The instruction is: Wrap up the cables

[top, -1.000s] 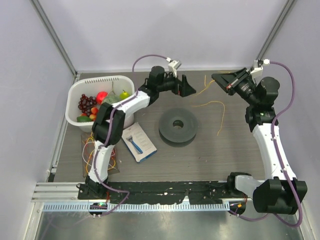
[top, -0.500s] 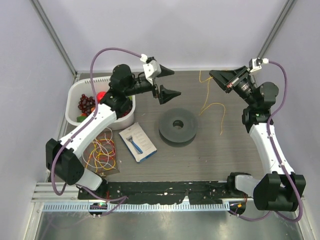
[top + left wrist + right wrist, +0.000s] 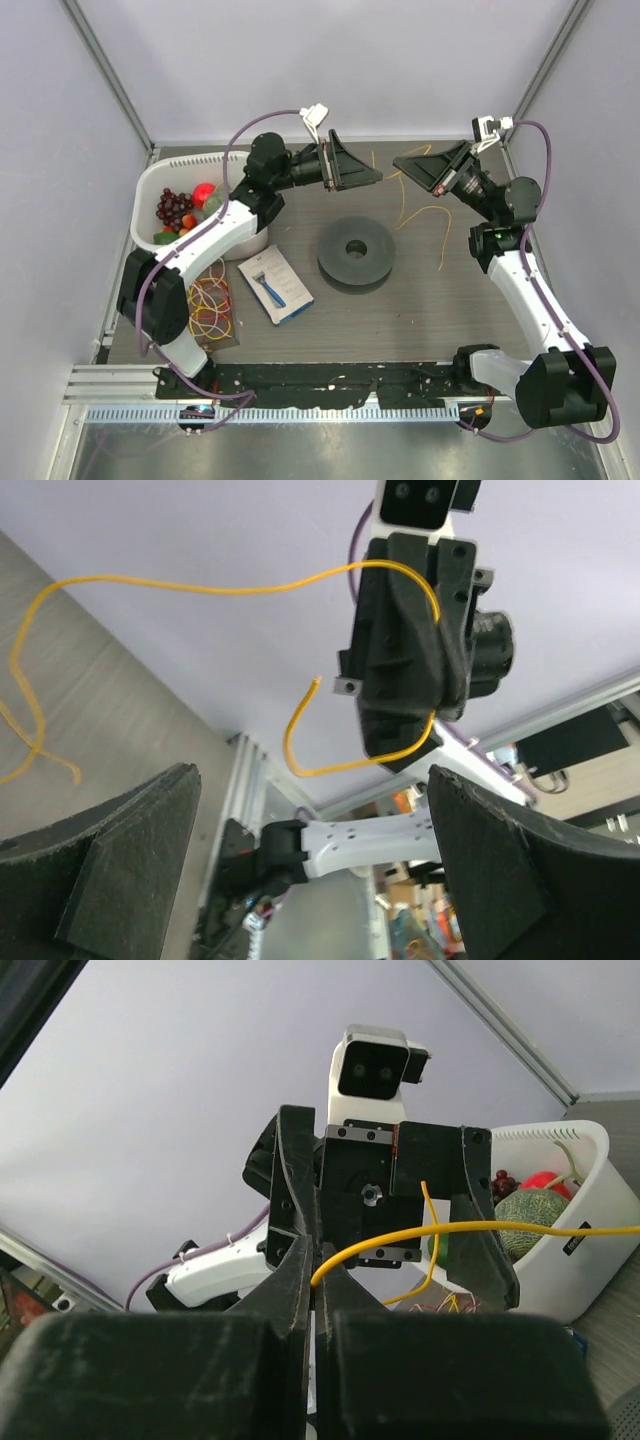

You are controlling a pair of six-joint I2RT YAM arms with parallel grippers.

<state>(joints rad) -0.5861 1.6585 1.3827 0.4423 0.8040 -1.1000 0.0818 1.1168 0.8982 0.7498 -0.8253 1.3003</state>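
Note:
The dark grey round spool (image 3: 355, 252) lies flat in the middle of the table. The thin yellow-orange wire (image 3: 430, 208) runs in loose curves over the far right of the table and rises to my right gripper (image 3: 400, 163), which is shut on the wire near its end, held in the air. In the right wrist view the wire (image 3: 480, 1228) comes out of the closed right gripper (image 3: 320, 1272). My left gripper (image 3: 360, 170) is open and empty, facing the right gripper a short way apart. In the left wrist view the left gripper (image 3: 310, 775) is wide open below the wire loop (image 3: 200, 585).
A white basket (image 3: 150, 195) of fruit stands at the far left and also shows in the right wrist view (image 3: 560, 1260). A card with a blue razor (image 3: 275, 285) lies left of the spool. A tangle of coloured bands (image 3: 205, 305) lies at the near left.
My left gripper swung right and turned to face the right gripper. My right gripper moved left towards it with the wire end, so the two now nearly meet above the spool's far side.

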